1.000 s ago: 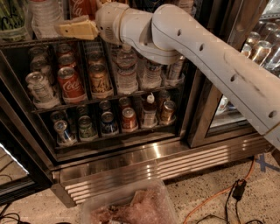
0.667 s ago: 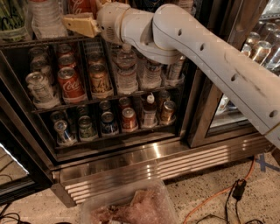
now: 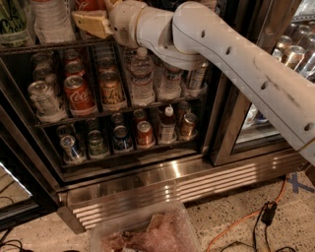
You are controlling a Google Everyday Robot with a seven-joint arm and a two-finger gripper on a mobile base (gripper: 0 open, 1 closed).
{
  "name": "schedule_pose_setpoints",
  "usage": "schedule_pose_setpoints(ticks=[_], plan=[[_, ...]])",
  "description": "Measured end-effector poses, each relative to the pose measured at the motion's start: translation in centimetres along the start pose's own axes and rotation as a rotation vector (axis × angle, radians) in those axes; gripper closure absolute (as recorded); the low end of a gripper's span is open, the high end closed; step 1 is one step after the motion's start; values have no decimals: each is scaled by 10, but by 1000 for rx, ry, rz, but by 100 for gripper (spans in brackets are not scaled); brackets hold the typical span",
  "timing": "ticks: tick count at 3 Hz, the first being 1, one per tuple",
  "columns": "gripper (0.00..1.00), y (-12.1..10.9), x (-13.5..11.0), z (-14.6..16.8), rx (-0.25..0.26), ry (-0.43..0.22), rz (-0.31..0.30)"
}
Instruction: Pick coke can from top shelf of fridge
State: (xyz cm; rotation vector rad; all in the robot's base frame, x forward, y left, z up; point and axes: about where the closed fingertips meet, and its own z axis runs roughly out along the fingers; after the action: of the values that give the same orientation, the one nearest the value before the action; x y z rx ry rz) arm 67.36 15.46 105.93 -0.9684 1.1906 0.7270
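One white arm [image 3: 231,59] stretches up-left into the steel-framed glass-door fridge [image 3: 147,179], tan gripper [image 3: 91,23] at the dark wire top shelf [image 3: 44,47], right by one red aluminium coke can [image 3: 87,4]; its grip, cannot tell.

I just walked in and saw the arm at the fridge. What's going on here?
The robot's arm reaches into the fridge. Its gripper is at the top shelf, right in front of the coke can, a red can mostly cut off by the picture's top edge. No grasp is evident. A second Coca-Cola can stands on the rack below, away from the gripper.
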Motion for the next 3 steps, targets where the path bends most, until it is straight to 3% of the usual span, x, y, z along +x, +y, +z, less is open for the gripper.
schedule_pose_setpoints(ticks=[1, 3], plan=[[100, -1, 1, -1, -6, 1, 3], [100, 2, -11, 2, -41, -12, -31]])
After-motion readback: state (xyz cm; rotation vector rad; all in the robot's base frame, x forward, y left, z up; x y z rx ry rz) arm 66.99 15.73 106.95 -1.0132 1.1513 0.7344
